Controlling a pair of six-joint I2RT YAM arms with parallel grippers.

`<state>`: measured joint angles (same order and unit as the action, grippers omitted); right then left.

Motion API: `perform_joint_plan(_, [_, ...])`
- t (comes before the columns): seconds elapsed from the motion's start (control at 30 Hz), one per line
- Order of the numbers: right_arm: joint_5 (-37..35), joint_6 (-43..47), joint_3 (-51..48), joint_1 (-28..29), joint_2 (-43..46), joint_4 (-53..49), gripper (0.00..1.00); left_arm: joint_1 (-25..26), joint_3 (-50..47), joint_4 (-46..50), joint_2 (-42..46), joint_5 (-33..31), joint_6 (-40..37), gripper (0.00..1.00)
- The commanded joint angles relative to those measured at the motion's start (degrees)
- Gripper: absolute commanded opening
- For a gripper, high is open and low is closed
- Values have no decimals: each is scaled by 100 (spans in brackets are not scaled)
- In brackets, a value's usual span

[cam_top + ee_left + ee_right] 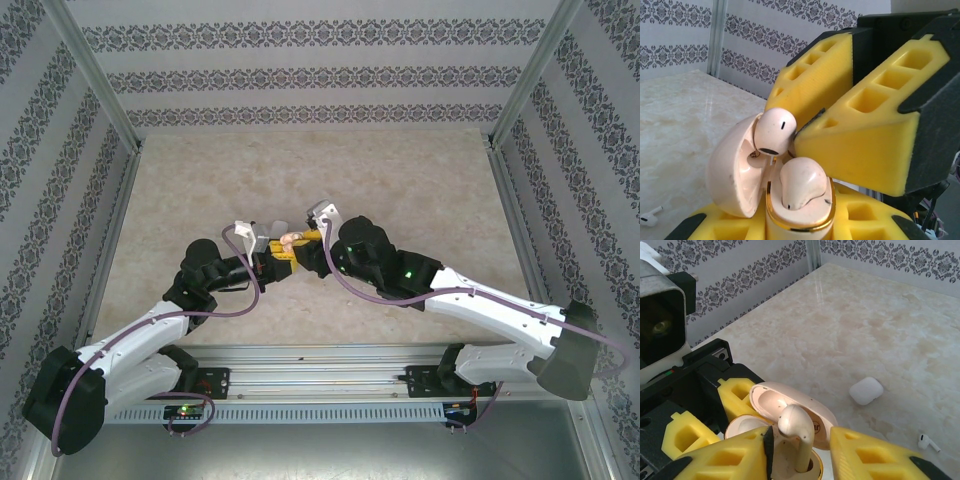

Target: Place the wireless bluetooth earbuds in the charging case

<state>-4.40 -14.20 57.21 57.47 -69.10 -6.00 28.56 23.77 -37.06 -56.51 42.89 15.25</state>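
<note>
Peach case [732, 170], base hidden, gripped by left jaws; right jaws parted around earbud [775, 131].

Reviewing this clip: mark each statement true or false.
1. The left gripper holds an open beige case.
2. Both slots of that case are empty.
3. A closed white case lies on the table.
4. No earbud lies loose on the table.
1. The left gripper holds an open beige case. True.
2. Both slots of that case are empty. False: one earbud is seated in it. A second earbud stands stem down at the other slot, between the jaws of the right gripper.
3. A closed white case lies on the table. True.
4. No earbud lies loose on the table. False: a white earbud lies near the white case.
</note>
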Motion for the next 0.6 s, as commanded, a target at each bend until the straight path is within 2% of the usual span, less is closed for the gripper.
perform_joint_plan(0.0, [128,-108,69,0,82,-415,40,45,251,-471,167,-53,-82,11])
perform_joint_plan(0.27, [178,-153,489,-8,133,-661,47,42,233,-460,183,-66,-94,11])
perform_joint_plan(0.57, [483,-495,926,-146,247,-1050,50,47,205,-436,200,-71,-114,11])
